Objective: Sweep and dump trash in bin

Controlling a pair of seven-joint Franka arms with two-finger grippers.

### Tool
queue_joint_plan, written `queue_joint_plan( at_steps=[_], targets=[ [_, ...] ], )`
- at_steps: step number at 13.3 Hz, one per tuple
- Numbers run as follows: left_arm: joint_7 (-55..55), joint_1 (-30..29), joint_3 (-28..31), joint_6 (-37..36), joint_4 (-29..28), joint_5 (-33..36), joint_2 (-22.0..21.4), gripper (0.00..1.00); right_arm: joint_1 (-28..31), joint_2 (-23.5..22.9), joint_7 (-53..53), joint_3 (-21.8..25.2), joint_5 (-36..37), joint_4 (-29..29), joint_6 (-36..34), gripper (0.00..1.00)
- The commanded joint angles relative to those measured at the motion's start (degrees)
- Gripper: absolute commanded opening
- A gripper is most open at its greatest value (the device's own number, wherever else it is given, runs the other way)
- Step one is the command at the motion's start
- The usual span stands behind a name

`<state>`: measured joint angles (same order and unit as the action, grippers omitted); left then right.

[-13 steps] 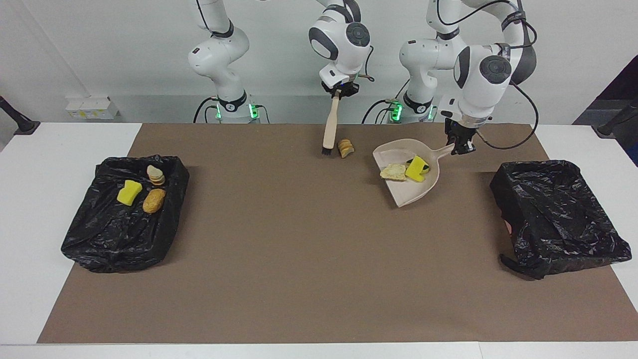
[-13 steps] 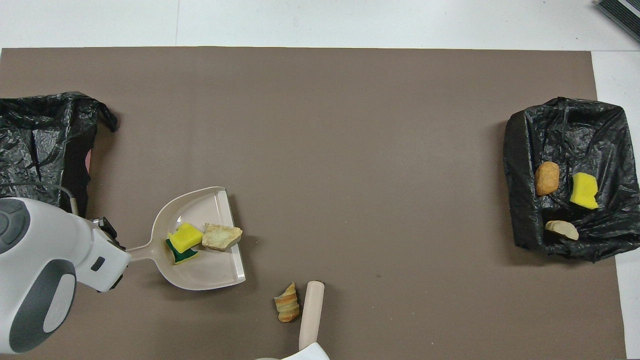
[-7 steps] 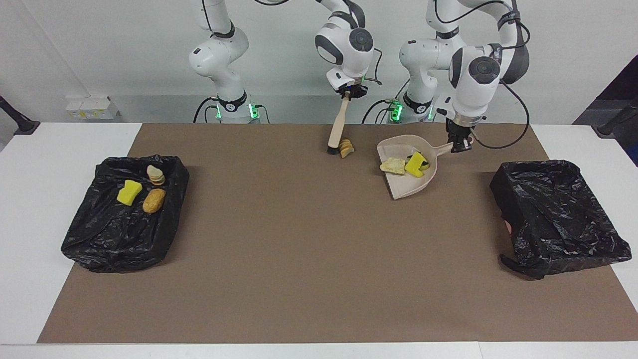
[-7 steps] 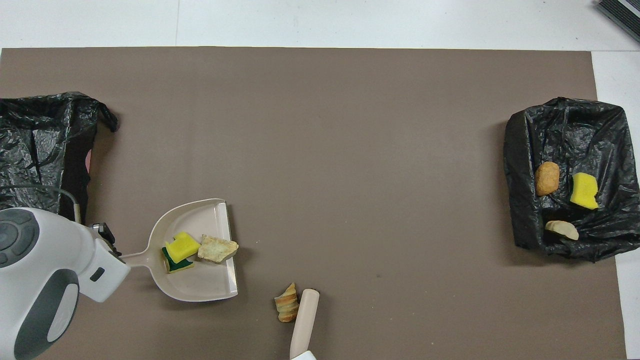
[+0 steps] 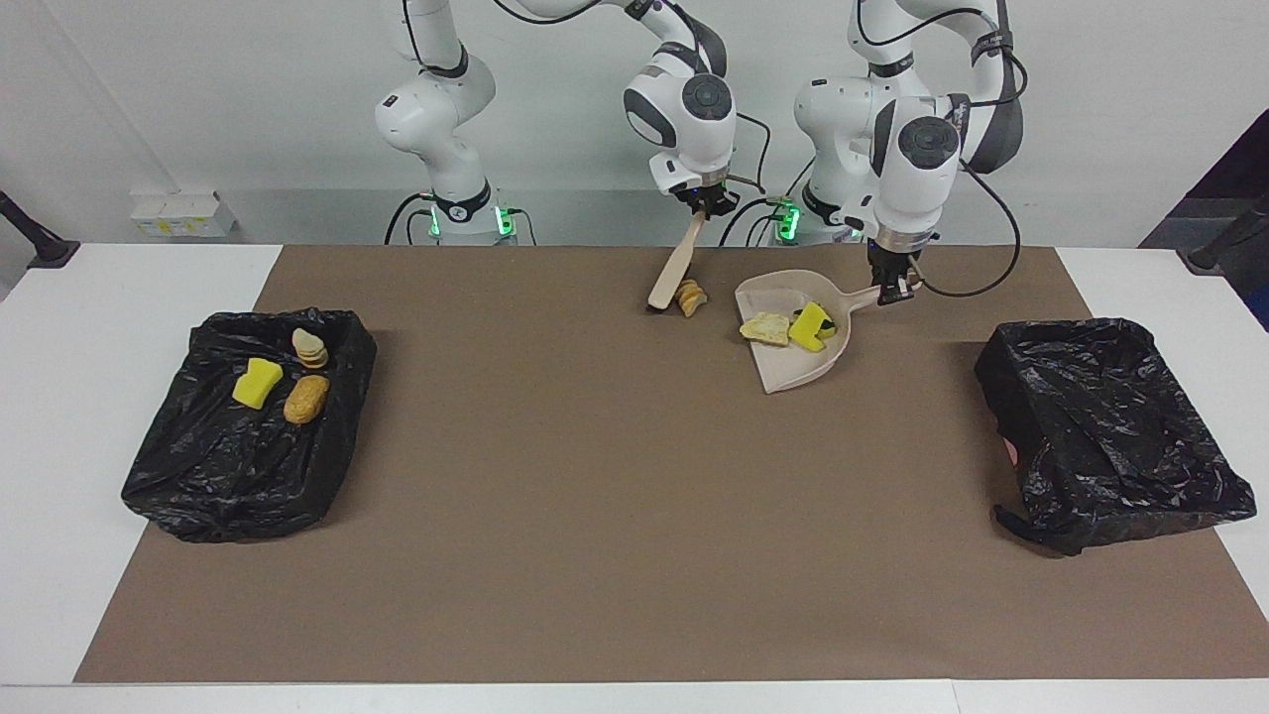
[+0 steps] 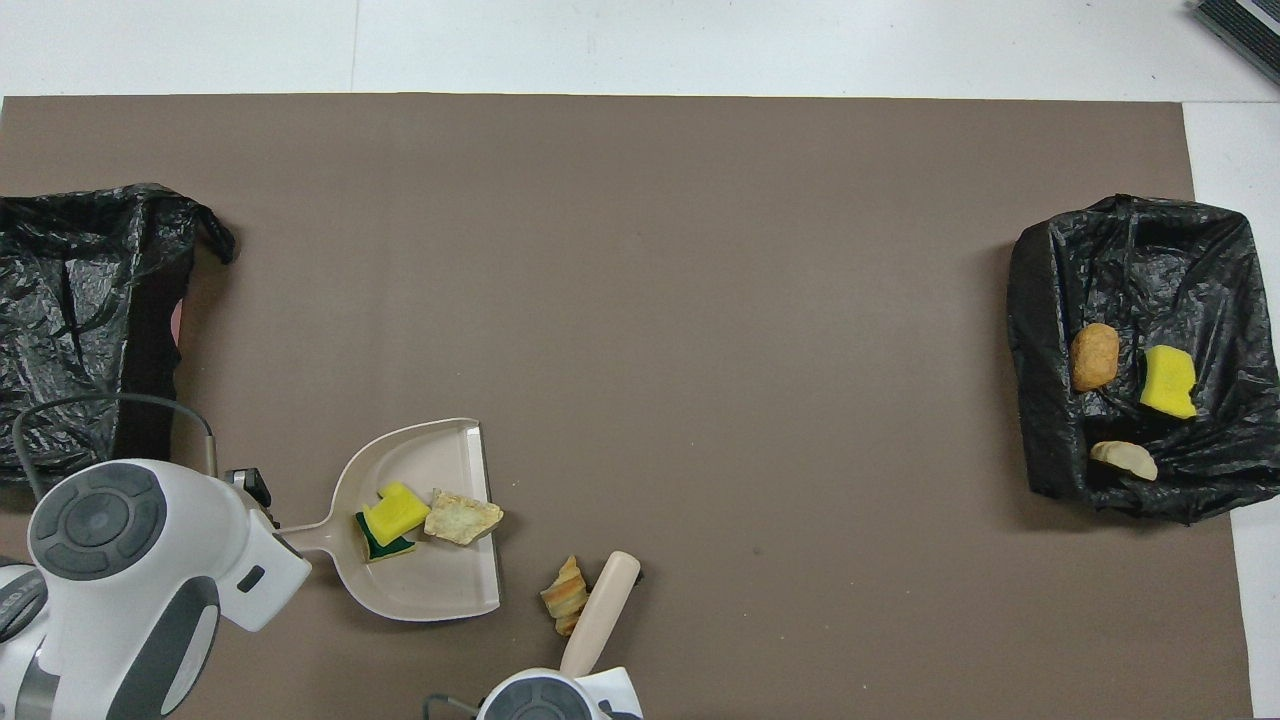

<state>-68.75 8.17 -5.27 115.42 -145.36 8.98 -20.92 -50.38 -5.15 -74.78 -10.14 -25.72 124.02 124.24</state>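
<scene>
My left gripper (image 5: 892, 290) is shut on the handle of the beige dustpan (image 5: 793, 369), held low over the brown mat with its handle end raised. In the pan lie a yellow sponge wedge with a green side (image 5: 811, 326) and a tan bread lump (image 5: 764, 329). My right gripper (image 5: 706, 206) is shut on the beige brush (image 5: 674, 263), which leans with its bristles down on the mat. A striped tan-orange lump (image 5: 691, 296) lies against the bristles, between brush and dustpan. The overhead view shows the pan (image 6: 430, 590), lump (image 6: 565, 595) and brush (image 6: 602, 612).
A black-bagged bin (image 5: 198, 476) at the right arm's end holds a yellow sponge (image 5: 257, 383), an orange lump (image 5: 306, 398) and a pale slice (image 5: 310, 347). A second black-bagged bin (image 5: 1110, 426) stands at the left arm's end. The brown mat (image 5: 595, 496) covers the table.
The left gripper has carried the dustpan closer to the lump and the brush. The right gripper has shifted toward the left arm's end, so the brush leans more.
</scene>
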Motion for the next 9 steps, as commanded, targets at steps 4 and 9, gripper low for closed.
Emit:
queue_joint_plan(
  at_steps=[4, 9],
  targets=[
    [2.9, 2.9, 0.2, 1.4, -3.2, 1.0, -1.7, 0.00, 4.9, -5.1, 7.5, -0.3, -7.0, -3.2, 7.1, 0.00],
    [12.0, 7.5, 0.2, 2.4, -3.7, 0.9, -1.0, 0.00, 4.7, -6.6, 11.9, -0.4, -11.5, -6.1, 10.8, 0.00]
  ],
)
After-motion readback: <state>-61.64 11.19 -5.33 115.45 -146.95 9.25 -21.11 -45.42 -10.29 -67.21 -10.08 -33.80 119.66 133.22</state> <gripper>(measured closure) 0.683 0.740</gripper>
